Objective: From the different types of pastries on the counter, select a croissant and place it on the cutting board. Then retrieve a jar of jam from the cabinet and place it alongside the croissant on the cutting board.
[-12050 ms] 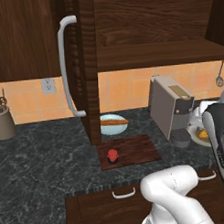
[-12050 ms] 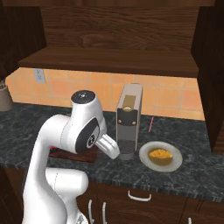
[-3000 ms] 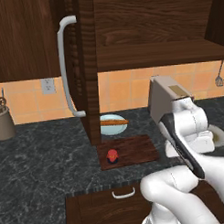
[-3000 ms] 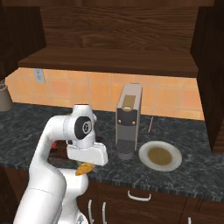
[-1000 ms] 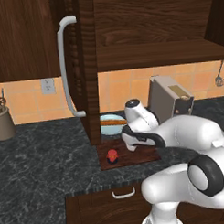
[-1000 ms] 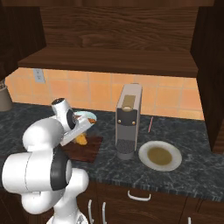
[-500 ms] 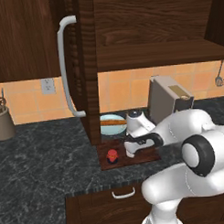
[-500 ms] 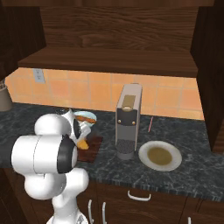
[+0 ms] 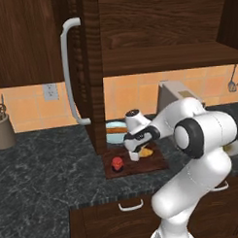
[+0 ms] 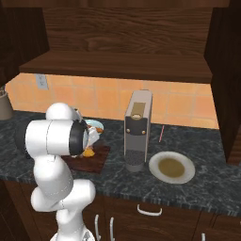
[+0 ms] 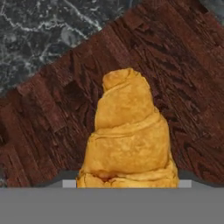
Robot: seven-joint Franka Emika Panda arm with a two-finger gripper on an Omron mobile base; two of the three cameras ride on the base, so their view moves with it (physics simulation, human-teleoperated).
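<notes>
We're right down over the cutting board [image 9: 156, 163] now, the fingers [image 9: 140, 153] low above its right half, and the croissant [image 9: 147, 151] sits just at their tips, golden against the dark reddish wood. From the hand view we look straight along that croissant [image 11: 127, 140]: it rises from the bottom edge, exactly where the fingers are, with the board's [image 11: 57, 113] wood grain spread behind it and a corner of marbled counter [image 11: 39, 30] at the top left. The fingers are clamped on the pastry, one pad showing on either side of it. We can't say if it touches the board or hangs just above it.

On the left half of the board stands the jar of jam [image 9: 116, 163], small and red, apart from the croissant. Behind the board there's a pale blue bowl [image 9: 115, 127] against the tiled wall. From the right base view the arm's big joint hides most of the hand, yet a sliver of orange croissant [image 10: 88, 152] peeks out over the board [image 10: 96, 162], with the coffee machine [image 10: 137, 132] and a plate [image 10: 172, 167] off to its right
</notes>
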